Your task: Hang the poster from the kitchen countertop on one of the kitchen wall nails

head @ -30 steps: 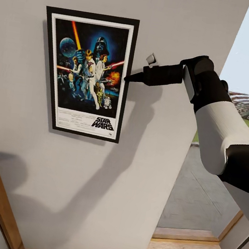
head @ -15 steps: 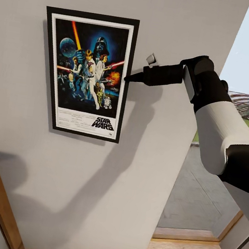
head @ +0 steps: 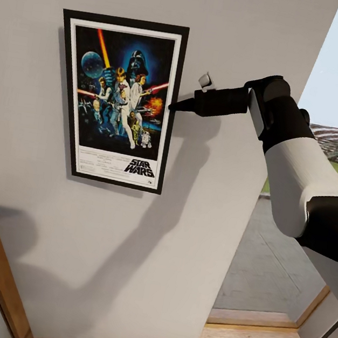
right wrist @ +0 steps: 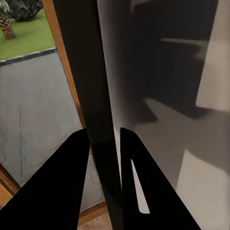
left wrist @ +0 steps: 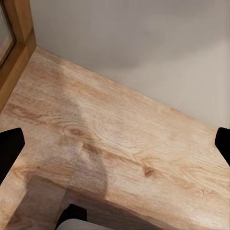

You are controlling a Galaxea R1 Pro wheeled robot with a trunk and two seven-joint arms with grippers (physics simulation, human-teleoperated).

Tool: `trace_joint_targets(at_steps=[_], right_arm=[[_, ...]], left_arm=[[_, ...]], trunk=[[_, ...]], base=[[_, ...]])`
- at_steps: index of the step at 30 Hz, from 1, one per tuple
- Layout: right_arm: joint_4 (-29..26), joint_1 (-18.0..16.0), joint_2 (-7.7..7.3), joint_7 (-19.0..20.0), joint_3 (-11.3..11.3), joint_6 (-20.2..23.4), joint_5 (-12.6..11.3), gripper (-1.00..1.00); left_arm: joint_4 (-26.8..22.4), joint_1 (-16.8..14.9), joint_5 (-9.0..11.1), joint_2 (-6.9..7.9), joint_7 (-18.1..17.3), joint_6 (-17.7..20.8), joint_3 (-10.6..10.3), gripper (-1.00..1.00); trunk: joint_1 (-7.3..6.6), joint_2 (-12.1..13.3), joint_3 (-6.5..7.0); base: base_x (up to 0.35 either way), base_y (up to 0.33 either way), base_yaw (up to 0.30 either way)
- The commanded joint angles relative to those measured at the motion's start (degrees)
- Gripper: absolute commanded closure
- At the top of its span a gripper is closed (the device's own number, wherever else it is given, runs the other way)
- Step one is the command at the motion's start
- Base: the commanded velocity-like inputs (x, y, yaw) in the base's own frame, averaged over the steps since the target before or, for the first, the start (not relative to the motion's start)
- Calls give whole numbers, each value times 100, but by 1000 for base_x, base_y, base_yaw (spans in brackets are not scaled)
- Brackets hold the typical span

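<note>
**One claw pinching the poster's edge against the wall**

Two black fingers (right wrist: 72,187) of the right claw (head: 174,106) sit on either side of the dark frame edge in the right wrist view, clamped on the poster (head: 117,101) with the frame running up between them. From the head view, the claw's pointed tip meets the right side of the black frame, about midway up, and the black-and-white right arm (head: 298,178) reaches in from the right.

The poster lies flat and upright on the light grey wall (head: 136,273), its "STAR WARS" title at the bottom. The arm's shadow falls down the wall below it.

Right of the wall, a wood-framed opening (head: 254,319) shows grey paving and grass outside.

The left claw (left wrist: 115,146) points down at pale wood floor (left wrist: 120,143) near the wall's foot, its fingertips (left wrist: 9,148) wide apart, grasping nothing.
</note>
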Motion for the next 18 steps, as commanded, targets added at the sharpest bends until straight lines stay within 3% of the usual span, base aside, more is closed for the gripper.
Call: trace_joint_targets(at_steps=[1, 18], right_arm=[[-5, -2, 3, 51, -16, 50, 55, 100], [-9, -2, -6, 51, -23, 50, 55, 100]], left_arm=[[8, -2, 6, 2, -18, -18, 5, -100], [8, -2, 6, 2, -18, -18, 1, -100]], trunk=[[2, -4, -3], [2, -4, -3]], base=[[0, 0, 0], [0, 0, 0]])
